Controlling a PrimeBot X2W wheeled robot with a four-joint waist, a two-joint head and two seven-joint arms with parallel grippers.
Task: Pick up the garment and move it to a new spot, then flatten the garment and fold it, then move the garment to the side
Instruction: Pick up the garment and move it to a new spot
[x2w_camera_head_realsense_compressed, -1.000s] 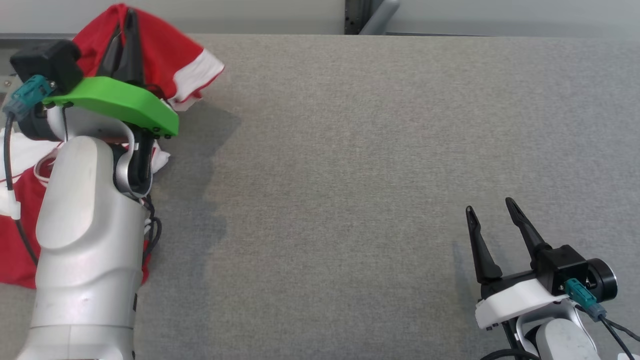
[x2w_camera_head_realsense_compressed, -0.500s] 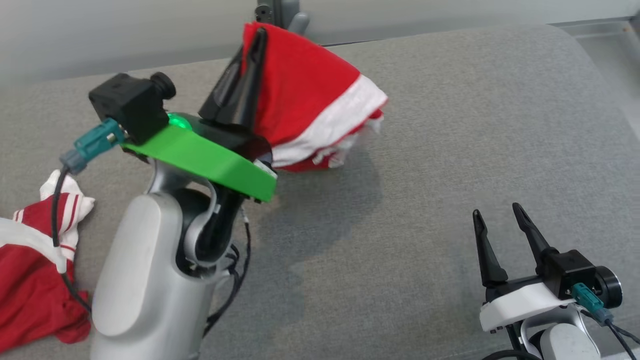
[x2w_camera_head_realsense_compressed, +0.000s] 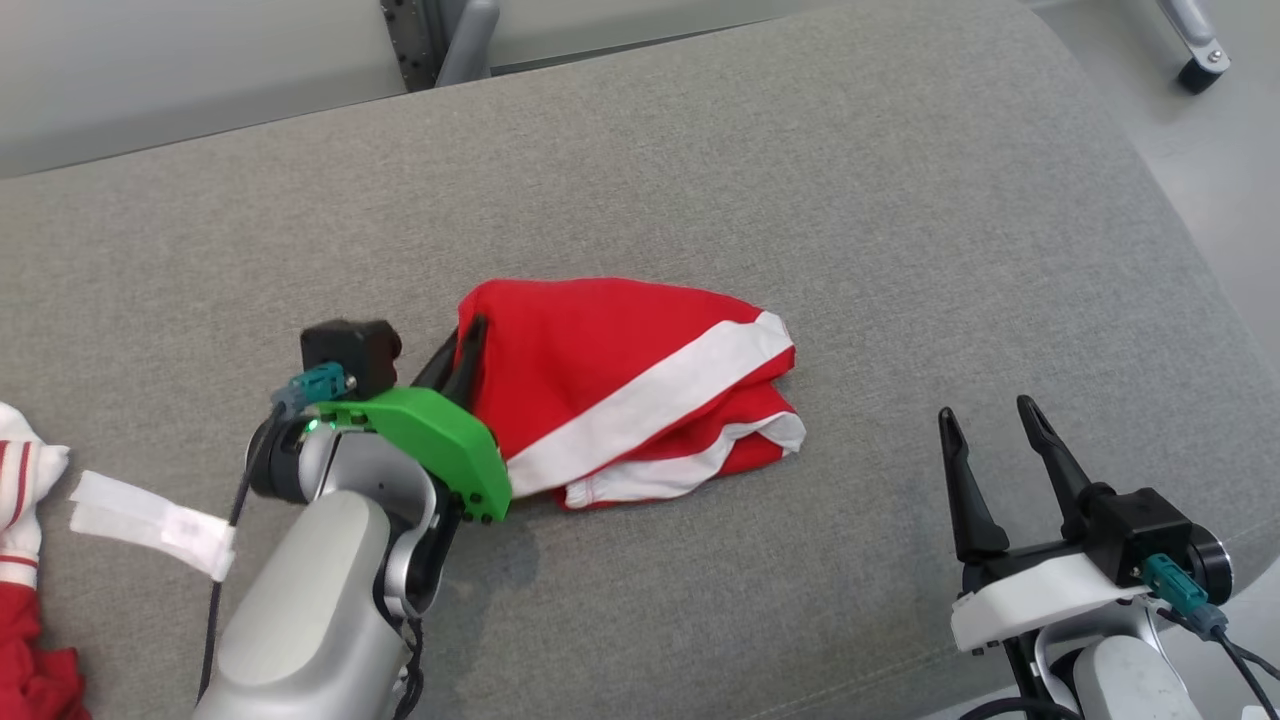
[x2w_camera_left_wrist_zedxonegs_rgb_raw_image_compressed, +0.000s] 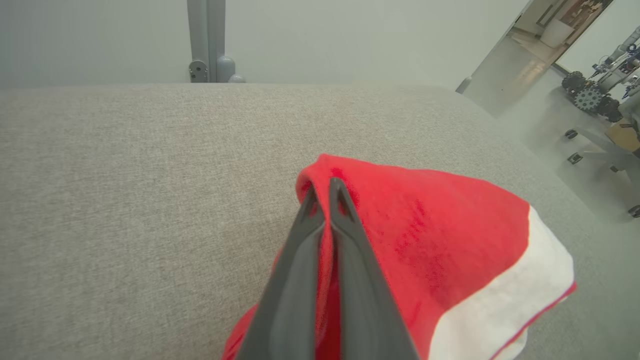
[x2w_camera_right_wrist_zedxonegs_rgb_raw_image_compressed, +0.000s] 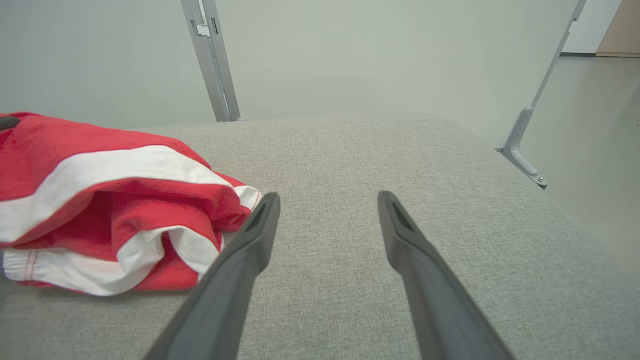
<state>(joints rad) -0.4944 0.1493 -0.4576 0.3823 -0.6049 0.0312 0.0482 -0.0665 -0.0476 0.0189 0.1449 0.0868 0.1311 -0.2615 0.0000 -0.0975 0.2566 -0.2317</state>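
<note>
The garment (x2w_camera_head_realsense_compressed: 620, 385) is red with white bands and lies bunched on the grey padded table, its left edge lifted. My left gripper (x2w_camera_head_realsense_compressed: 472, 335) is shut on that lifted red edge; in the left wrist view the garment (x2w_camera_left_wrist_zedxonegs_rgb_raw_image_compressed: 440, 240) drapes to the right of the closed left gripper (x2w_camera_left_wrist_zedxonegs_rgb_raw_image_compressed: 324, 186). Over the table's near right part my right gripper (x2w_camera_head_realsense_compressed: 985, 412) stands open and holds nothing. In the right wrist view the right gripper (x2w_camera_right_wrist_zedxonegs_rgb_raw_image_compressed: 327, 197) points past the garment (x2w_camera_right_wrist_zedxonegs_rgb_raw_image_compressed: 100, 200), which rests to its left without touching it.
More red and white clothing (x2w_camera_head_realsense_compressed: 20, 560) lies at the table's (x2w_camera_head_realsense_compressed: 900, 220) left edge, with a white strip (x2w_camera_head_realsense_compressed: 150, 525) beside it. The table's right end rounds off to the floor (x2w_camera_head_realsense_compressed: 1220, 180). A metal post (x2w_camera_head_realsense_compressed: 440, 35) stands behind the table.
The camera has swung to the right. My left gripper has come down with the garment, which now rests on the table's middle instead of hanging in the air. The right gripper stays open.
</note>
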